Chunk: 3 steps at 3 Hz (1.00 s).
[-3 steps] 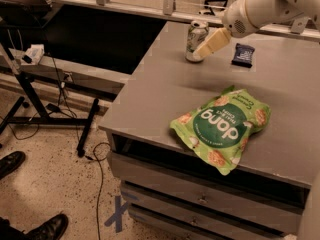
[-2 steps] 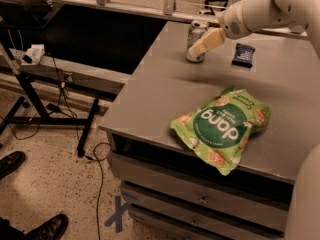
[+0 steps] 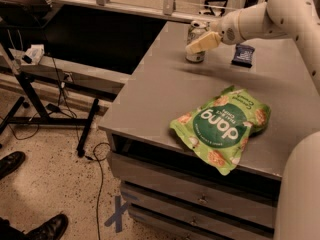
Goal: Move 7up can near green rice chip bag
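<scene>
pale 7up can [image 3: 195, 57] is standing far back on the grey table [image 3: 150, 94], the gripper [image 3: 198, 44] hanging in front of it; whether it is clamping, i cannot tell. green rice chip bag [image 3: 222, 129] is lying well apart, nearer.

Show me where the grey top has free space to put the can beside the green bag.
Bare tabletop lies between the 7up can and the green rice chip bag, and left of the bag to the edge. The far end is crowded: can, gripper at it, blue packet.
</scene>
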Available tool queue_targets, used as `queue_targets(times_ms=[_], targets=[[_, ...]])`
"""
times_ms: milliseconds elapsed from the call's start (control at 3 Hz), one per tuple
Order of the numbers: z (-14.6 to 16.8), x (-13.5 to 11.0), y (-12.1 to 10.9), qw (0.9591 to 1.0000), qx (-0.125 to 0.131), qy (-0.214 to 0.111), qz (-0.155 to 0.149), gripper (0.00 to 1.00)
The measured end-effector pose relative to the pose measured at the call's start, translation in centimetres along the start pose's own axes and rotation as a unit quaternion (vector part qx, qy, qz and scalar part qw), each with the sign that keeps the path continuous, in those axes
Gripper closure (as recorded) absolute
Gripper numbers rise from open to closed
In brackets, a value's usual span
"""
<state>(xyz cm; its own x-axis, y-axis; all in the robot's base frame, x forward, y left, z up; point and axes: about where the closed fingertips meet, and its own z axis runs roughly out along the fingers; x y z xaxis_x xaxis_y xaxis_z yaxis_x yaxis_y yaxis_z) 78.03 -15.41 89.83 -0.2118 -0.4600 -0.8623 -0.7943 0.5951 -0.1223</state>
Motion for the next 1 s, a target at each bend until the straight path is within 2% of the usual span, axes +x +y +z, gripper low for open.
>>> queue_targets(times_ms=[667,1000], targets=[[1.6,0.6,1.2,0.9995,-0.022,-0.003,0.021,0.65],[0.7,-0.2,2.1,0.9994,-0.032,-0.011,0.011,0.88]])
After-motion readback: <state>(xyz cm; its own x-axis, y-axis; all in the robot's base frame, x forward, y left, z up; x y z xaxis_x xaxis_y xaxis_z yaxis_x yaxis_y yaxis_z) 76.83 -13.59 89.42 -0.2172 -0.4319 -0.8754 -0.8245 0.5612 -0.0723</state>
